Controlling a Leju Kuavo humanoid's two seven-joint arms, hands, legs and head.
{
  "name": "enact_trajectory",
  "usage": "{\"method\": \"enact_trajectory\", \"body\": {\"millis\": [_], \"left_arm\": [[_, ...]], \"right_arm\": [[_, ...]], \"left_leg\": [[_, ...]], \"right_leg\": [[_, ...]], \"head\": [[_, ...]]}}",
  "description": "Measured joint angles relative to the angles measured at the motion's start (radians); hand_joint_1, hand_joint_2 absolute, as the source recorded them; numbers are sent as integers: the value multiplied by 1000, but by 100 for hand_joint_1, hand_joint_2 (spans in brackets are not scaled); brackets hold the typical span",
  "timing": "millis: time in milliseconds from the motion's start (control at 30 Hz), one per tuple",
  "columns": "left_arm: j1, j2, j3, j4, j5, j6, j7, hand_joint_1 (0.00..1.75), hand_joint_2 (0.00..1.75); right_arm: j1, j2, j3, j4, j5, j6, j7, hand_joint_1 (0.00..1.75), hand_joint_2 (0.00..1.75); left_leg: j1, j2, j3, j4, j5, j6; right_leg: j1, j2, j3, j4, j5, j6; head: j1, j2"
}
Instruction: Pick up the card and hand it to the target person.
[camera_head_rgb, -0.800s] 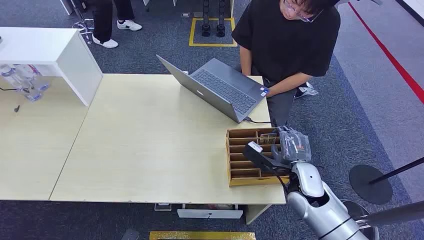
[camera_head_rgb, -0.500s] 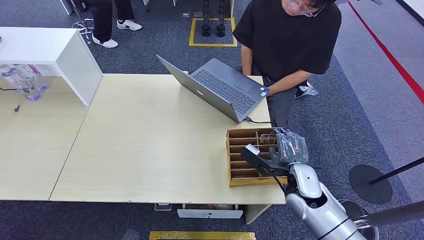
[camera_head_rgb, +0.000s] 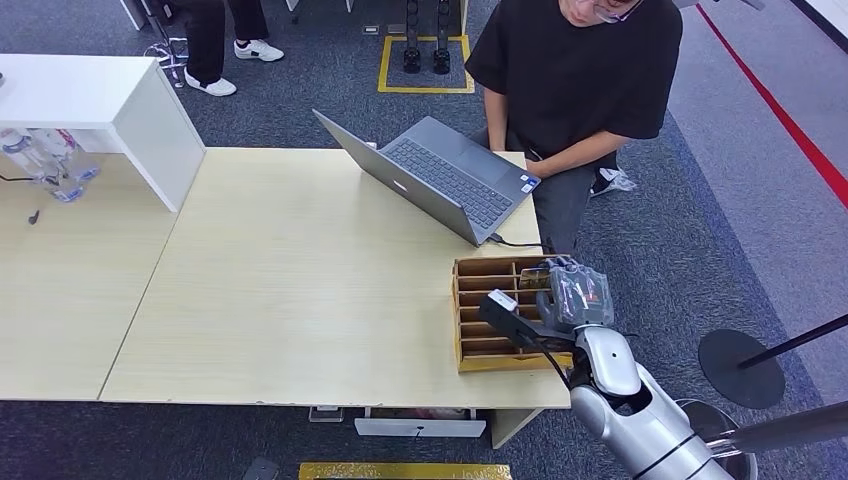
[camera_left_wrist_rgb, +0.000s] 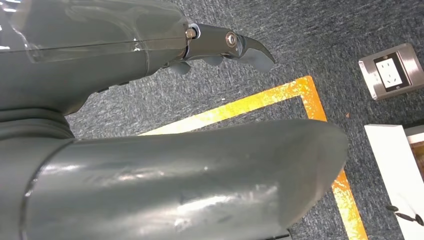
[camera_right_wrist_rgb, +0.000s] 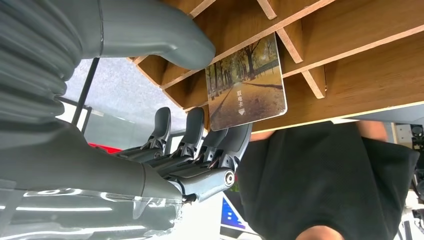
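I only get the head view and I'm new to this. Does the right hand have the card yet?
Observer: Not clearly. In the right wrist view the thumb and fingers sit either side of the card, which stands in the wooden rack; contact is hard to judge.
Operator: What's printed on the card?
Observer: A tree-lined path with small white text.
Operator: And the left hand?
Observer: The left hand hangs over grey carpet with yellow tape, holding nothing.
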Motion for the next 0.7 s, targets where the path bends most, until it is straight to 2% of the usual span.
{"method": "enact_trajectory", "body": {"millis": [200, 700], "left_arm": [[0, 0, 0, 0, 0, 0, 0, 0, 0], [-1, -3, 0, 0, 0, 0, 1, 0, 0]], "right_arm": [[-4, 0, 2, 0, 3, 7, 0, 130, 175], [-12, 0, 2, 0, 9, -3, 10, 140, 175]], "left_leg": [[0, 0, 0, 0, 0, 0], [0, 0, 0, 0, 0, 0]], "right_leg": [[0, 0, 0, 0, 0, 0], [0, 0, 0, 0, 0, 0]], "head": [[0, 0], [0, 0]]}}
